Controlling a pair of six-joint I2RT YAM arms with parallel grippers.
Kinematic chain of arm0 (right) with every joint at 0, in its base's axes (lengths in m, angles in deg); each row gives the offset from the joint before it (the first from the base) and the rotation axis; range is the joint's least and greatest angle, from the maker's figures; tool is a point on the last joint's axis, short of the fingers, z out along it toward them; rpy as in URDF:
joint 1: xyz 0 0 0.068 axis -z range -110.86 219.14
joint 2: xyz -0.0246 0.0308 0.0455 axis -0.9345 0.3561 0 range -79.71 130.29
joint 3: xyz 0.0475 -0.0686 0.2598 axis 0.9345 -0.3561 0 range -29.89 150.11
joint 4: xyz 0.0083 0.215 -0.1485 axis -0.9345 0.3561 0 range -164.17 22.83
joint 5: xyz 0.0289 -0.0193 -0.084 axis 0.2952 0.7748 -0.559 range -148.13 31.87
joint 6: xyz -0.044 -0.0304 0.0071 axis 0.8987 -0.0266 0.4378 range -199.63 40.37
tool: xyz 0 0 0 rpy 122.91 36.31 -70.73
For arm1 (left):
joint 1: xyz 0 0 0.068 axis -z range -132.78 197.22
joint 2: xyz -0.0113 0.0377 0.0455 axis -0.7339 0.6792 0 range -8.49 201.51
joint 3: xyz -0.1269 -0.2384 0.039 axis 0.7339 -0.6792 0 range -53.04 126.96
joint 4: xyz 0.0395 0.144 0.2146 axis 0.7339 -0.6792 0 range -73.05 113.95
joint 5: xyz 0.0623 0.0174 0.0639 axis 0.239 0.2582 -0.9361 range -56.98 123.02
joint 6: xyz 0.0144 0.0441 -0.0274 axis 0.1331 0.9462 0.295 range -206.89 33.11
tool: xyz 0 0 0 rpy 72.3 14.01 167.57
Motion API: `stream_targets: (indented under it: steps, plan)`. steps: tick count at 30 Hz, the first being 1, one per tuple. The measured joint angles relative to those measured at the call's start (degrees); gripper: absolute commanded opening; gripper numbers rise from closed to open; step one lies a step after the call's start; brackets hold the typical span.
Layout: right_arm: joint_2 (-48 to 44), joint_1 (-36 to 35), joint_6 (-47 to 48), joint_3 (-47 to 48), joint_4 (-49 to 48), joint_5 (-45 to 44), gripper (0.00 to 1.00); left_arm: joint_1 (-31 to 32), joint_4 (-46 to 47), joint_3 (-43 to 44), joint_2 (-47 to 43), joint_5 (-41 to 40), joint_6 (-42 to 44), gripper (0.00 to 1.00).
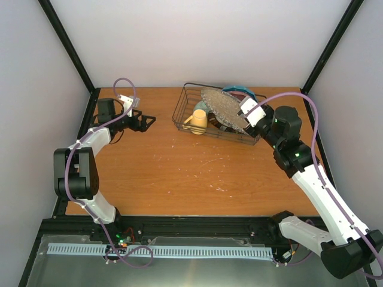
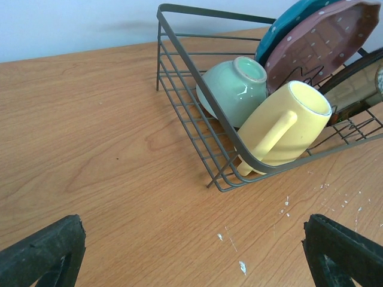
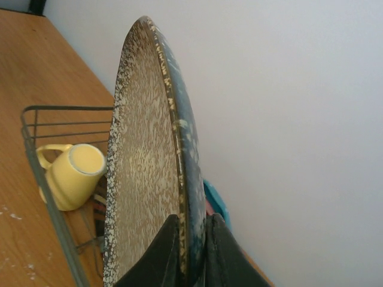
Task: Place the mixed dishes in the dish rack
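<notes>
The black wire dish rack [image 1: 181, 106] stands at the back of the table. In it lie the yellow mug [image 1: 198, 121], the pale green bowl [image 2: 232, 87], the teal dotted plate [image 2: 287, 24] and the pink dotted plate [image 2: 323, 42]. A dark-rimmed plate [image 2: 353, 84] shows behind the mug. My right gripper [image 3: 192, 239] is shut on the rim of the grey speckled plate [image 3: 146, 161] and holds it on edge above the rack [image 3: 54, 209]. The plate also shows in the top view [image 1: 222, 107]. My left gripper [image 1: 145, 122] is open and empty over bare table left of the rack.
White walls with black corner posts close in the table at the back and sides. A few white paint flecks [image 2: 242, 266] mark the wood in front of the rack. The arm bases sit at the near edge.
</notes>
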Motion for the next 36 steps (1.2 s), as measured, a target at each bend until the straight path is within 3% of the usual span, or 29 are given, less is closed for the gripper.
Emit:
stream_targets:
  steps: [24,36]
  plan:
    - [6.8,4.5,6.4,1.5,0.3,4.6,0.03,0.0,0.4,0.8,3.1,0.6,0.9,1.00]
    - [7.9,6.3,12.0,-5.2,-9.4,11.5,0.03,0.0,0.2,3.0,7.2,0.8,1.5,1.00]
